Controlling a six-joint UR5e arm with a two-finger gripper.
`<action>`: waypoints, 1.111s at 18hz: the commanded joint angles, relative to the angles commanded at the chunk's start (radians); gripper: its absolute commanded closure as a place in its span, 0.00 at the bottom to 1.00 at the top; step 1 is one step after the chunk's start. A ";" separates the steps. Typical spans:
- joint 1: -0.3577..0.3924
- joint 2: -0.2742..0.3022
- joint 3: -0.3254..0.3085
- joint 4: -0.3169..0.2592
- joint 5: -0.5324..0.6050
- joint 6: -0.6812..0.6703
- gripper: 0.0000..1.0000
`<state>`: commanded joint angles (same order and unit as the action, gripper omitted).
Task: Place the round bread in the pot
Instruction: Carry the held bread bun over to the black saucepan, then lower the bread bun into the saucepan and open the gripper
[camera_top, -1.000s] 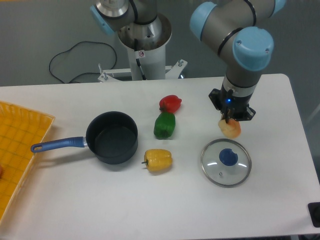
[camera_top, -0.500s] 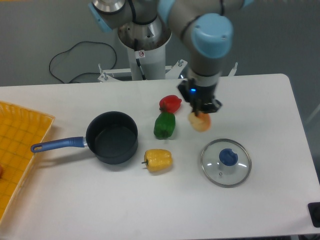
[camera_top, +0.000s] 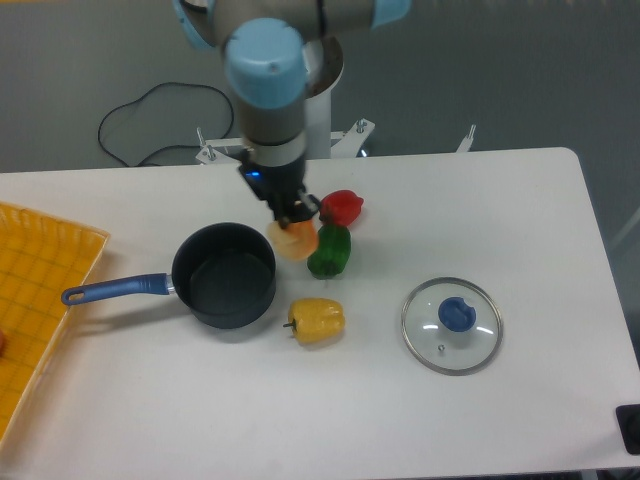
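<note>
Three peppers (camera_top: 329, 250) crowd beside the pot (camera_top: 224, 274), under the claw-held round bread (camera_top: 295, 240).

No text or label can be read.

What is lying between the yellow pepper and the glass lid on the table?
Nothing: in the camera view the white table is bare between the yellow pepper and the glass lid.

Bright even overhead light, soft shadows, slight blur, mild lid (camera_top: 451, 325) glare
</note>
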<state>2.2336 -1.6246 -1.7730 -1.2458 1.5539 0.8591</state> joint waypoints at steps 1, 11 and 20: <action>-0.009 0.006 -0.020 0.023 0.000 -0.006 1.00; -0.094 -0.096 -0.037 0.152 0.040 -0.089 0.97; -0.123 -0.129 -0.032 0.160 0.077 -0.111 0.59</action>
<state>2.1108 -1.7533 -1.8055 -1.0861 1.6305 0.7486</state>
